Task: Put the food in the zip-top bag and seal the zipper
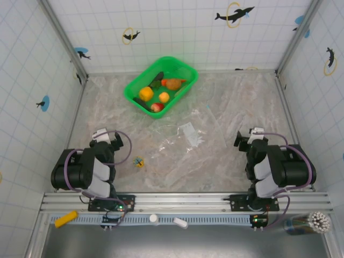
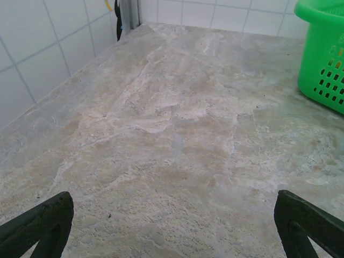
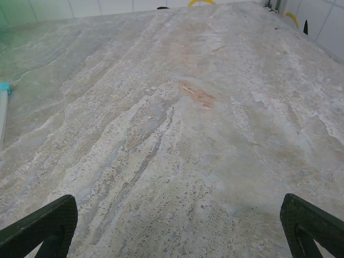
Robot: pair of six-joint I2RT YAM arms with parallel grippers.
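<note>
The food (image 1: pixel 158 92) lies in the bright green basket (image 1: pixel 183 67) at the back of the table: orange, yellow and red pieces and a dark green long one. The clear zip-top bag (image 1: pixel 180 137) lies flat mid-table with its white label patch (image 1: pixel 189 133) up. The light blue tab (image 3: pixel 4 87) of its zipper (image 3: pixel 2 115) pokes in at the left edge of the right wrist view. My left gripper (image 1: pixel 110 138) (image 2: pixel 172 228) stands open over bare table, left of the bag. On the bag's right, my right gripper (image 1: pixel 248 138) (image 3: pixel 177 231) also hangs open, holding nothing.
A tiny yellow-blue trinket (image 1: pixel 139 162) lies near the left gripper. The basket's side (image 2: pixel 325 59) shows at the right of the left wrist view. Tiled walls (image 1: pixel 32 80) close the table on three sides; a metal rail (image 1: pixel 183 200) runs along the front.
</note>
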